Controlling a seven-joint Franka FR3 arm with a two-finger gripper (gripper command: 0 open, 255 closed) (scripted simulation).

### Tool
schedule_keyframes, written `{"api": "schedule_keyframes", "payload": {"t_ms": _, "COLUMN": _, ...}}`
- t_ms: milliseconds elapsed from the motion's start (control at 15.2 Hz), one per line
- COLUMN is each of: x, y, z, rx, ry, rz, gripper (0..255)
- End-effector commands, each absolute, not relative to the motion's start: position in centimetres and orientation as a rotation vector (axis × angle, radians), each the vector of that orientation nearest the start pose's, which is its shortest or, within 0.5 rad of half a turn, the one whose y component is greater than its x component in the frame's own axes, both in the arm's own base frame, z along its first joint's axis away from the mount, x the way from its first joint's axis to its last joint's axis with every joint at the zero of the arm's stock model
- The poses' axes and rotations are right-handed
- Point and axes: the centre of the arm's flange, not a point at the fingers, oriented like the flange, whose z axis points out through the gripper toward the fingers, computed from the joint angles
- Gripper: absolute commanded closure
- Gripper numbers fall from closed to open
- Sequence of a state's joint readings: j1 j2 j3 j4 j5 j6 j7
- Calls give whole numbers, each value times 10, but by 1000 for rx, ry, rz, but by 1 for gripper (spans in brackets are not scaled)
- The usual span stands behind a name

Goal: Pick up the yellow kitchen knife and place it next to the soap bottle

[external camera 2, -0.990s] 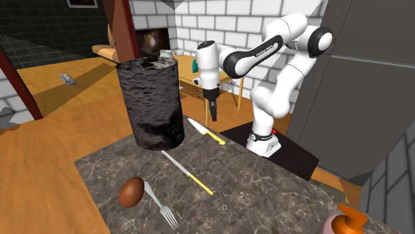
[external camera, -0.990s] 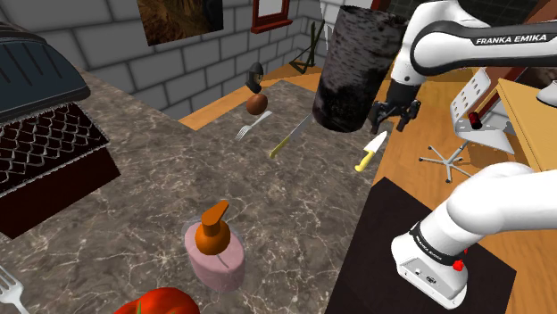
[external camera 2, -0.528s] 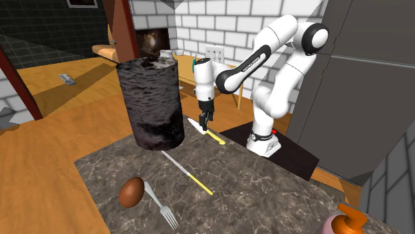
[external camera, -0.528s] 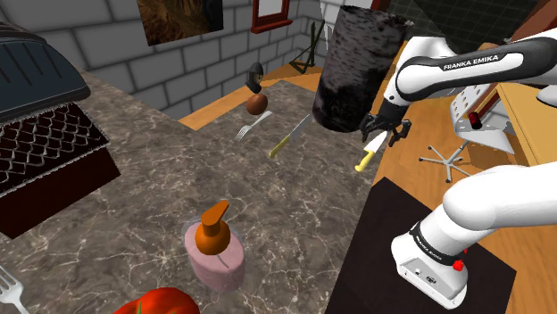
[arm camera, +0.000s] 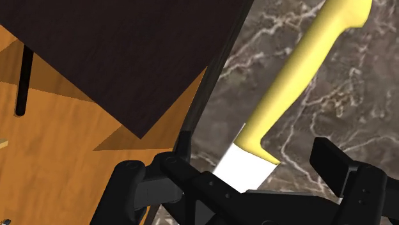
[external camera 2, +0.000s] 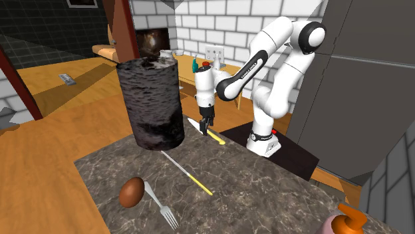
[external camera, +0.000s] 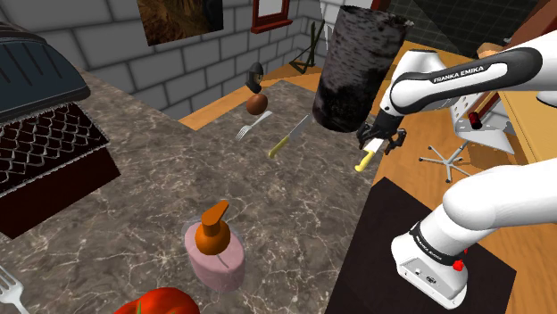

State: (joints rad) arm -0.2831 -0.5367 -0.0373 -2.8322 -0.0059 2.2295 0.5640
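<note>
The yellow-handled kitchen knife lies at the marble counter's edge beside the black stand, its white blade pointing toward the tall dark cylinder. My gripper is low over the blade end, open. In the wrist view the blade and yellow handle run between my fingers; the gripper straddles the blade without touching it. The second exterior view has the gripper just above the knife. The soap bottle, pink with an orange pump, stands far down the counter; its top peeks in at the corner.
A tall dark cylinder stands right beside the knife. A thin table knife, a fork and a brown egg-shaped thing lie further along. A dark basket and a red object sit near the soap bottle.
The arm has swung down and toward the counter; the gripper went from hanging above the knife to sitting low around its blade. The knife has not moved.
</note>
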Motion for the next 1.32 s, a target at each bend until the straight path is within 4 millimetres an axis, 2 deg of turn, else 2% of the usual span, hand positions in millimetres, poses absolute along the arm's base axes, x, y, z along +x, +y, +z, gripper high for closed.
{"api": "schedule_keyframes", "payload": {"t_ms": 0, "x": 316, "y": -103, "z": 340, "rx": -2839, "ry": 1327, "rz": 105, "gripper": 0}}
{"api": "schedule_keyframes", "payload": {"t_ms": 330, "x": 316, "y": -103, "z": 340, "rx": -2839, "ry": 1327, "rz": 105, "gripper": 0}}
{"api": "schedule_keyframes", "payload": {"t_ms": 396, "x": 316, "y": -103, "z": 340, "rx": -2839, "ry": 1327, "rz": 105, "gripper": 255}}
{"api": "schedule_keyframes", "payload": {"t_ms": 990, "x": 316, "y": -103, "z": 340, "rx": -2839, "ry": 1327, "rz": 105, "gripper": 255}}
{"api": "schedule_keyframes", "payload": {"t_ms": 1254, "x": 316, "y": -103, "z": 361, "rx": -2839, "ry": 1327, "rz": 105, "gripper": 255}}
